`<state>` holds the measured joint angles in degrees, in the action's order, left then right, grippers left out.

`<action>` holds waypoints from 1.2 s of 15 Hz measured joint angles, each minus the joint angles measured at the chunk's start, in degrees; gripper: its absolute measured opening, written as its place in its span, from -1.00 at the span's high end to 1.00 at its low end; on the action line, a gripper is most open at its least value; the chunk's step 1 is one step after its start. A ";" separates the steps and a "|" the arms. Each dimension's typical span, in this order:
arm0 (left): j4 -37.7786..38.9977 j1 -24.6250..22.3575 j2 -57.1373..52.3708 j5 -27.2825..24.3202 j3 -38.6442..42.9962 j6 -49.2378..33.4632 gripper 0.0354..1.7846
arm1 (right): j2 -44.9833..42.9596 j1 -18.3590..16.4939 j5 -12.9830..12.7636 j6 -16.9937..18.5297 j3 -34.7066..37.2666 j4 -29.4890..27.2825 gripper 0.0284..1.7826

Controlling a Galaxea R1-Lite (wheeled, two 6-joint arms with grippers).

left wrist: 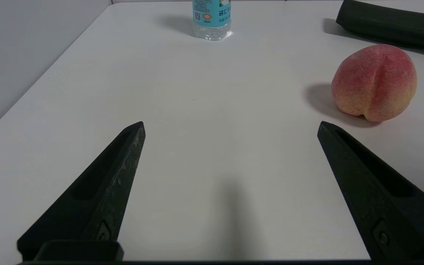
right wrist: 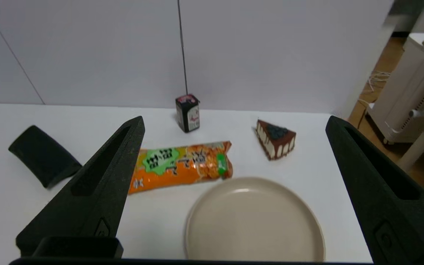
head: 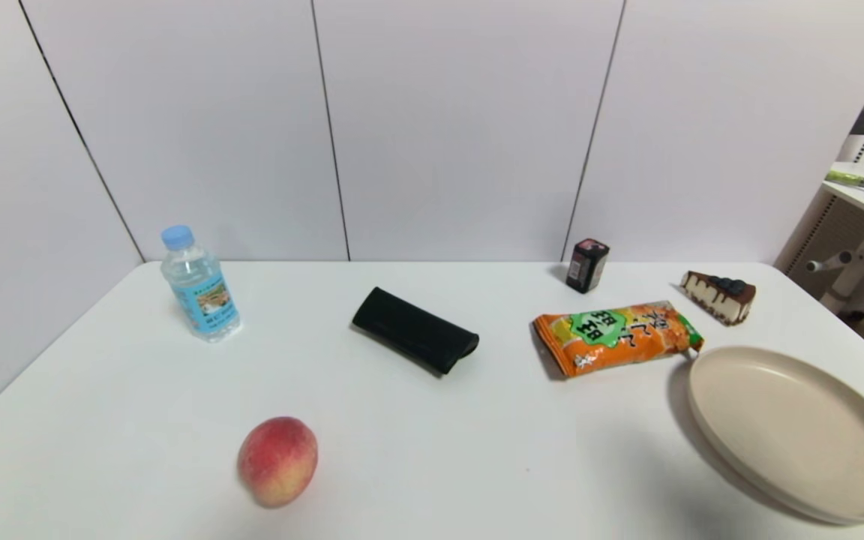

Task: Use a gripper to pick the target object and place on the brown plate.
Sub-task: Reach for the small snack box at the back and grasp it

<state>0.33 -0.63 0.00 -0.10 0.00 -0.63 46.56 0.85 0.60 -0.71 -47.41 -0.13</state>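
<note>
The small black box with a pink top (head: 587, 264) stands upright at the far edge of the white table, right of centre; it also shows in the right wrist view (right wrist: 187, 112). The empty beige plate (head: 799, 431) lies at the near right and also shows in the right wrist view (right wrist: 254, 221). Neither gripper shows in the head view. My right gripper (right wrist: 234, 125) is open and empty, above the near side of the plate, well short of the box. My left gripper (left wrist: 230, 127) is open and empty over bare table at the near left.
An orange snack bag (head: 616, 337) lies between the box and the plate. A chocolate-topped cake slice (head: 721, 295) sits right of the box. A long black folded case (head: 415, 330) lies mid-table, a water bottle (head: 199, 285) far left, a peach (head: 277, 460) near left.
</note>
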 joint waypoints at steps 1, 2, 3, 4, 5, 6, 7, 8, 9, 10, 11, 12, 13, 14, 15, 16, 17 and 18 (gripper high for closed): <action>0.00 0.00 0.00 0.00 0.00 0.01 -0.89 | 3.91 0.30 1.08 -0.02 -4.33 0.02 -0.90; -0.02 0.00 0.00 0.00 0.00 0.04 -0.89 | 7.68 0.60 2.57 0.05 -8.33 0.02 -0.90; -0.02 0.00 0.00 0.02 0.00 0.04 -0.89 | 11.22 0.83 4.50 0.09 -12.43 0.00 -0.90; 0.00 0.00 0.00 0.00 0.00 0.04 -0.89 | 15.18 1.12 6.31 0.05 -16.70 0.04 -0.90; -0.02 -0.02 0.00 0.00 0.00 0.00 -0.89 | 19.48 1.43 7.83 -0.02 -21.25 0.02 -0.90; 0.00 -0.02 0.00 0.00 0.00 0.04 -0.89 | 23.54 1.79 8.80 -0.06 -25.31 -0.07 -0.90; -0.02 0.00 0.00 0.00 0.00 0.04 -0.89 | 27.54 2.28 9.26 -0.15 -29.00 -0.72 -0.90; 0.00 0.00 0.00 0.00 0.00 0.04 -0.89 | 31.74 2.83 9.44 -0.26 -33.05 -2.23 -0.90; 0.00 -0.02 0.00 0.02 0.00 0.01 -0.89 | 35.56 3.19 9.48 -0.26 -37.01 -3.88 -0.90; -0.02 0.00 0.00 0.02 0.00 0.00 -0.89 | 39.66 3.44 9.55 -0.30 -40.48 -5.73 -0.90; -0.02 0.00 0.00 0.02 0.00 0.04 -0.89 | 43.30 3.55 9.63 -0.37 -42.67 -7.36 -0.90; 0.00 0.00 0.00 0.02 0.00 0.01 -0.89 | 46.78 3.55 9.73 -0.41 -44.02 -8.90 -0.90; 0.00 0.00 0.00 0.00 0.00 0.01 -0.89 | 50.33 3.55 9.74 -0.66 -45.06 -10.83 -0.90; -0.02 0.00 0.00 0.00 0.00 0.01 -0.89 | 53.55 3.52 9.76 -1.44 -46.14 -12.92 -0.90; -0.02 0.00 0.00 0.00 0.00 0.04 -0.89 | 56.83 3.50 9.68 -2.54 -47.52 -14.85 -0.90; -0.02 0.00 0.00 0.02 0.00 0.00 -0.89 | 60.39 3.46 9.65 -3.40 -49.47 -16.57 -0.90; -0.02 0.00 0.00 0.02 0.00 0.01 -0.89 | 63.61 3.44 9.59 -4.08 -51.59 -17.88 -0.90; 0.00 0.00 0.00 0.00 0.00 0.06 -0.89 | 66.82 3.44 9.51 -4.28 -54.14 -19.08 -0.90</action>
<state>0.33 -0.63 0.00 -0.10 0.00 -0.57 113.37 4.29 10.11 -4.99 -101.55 -19.21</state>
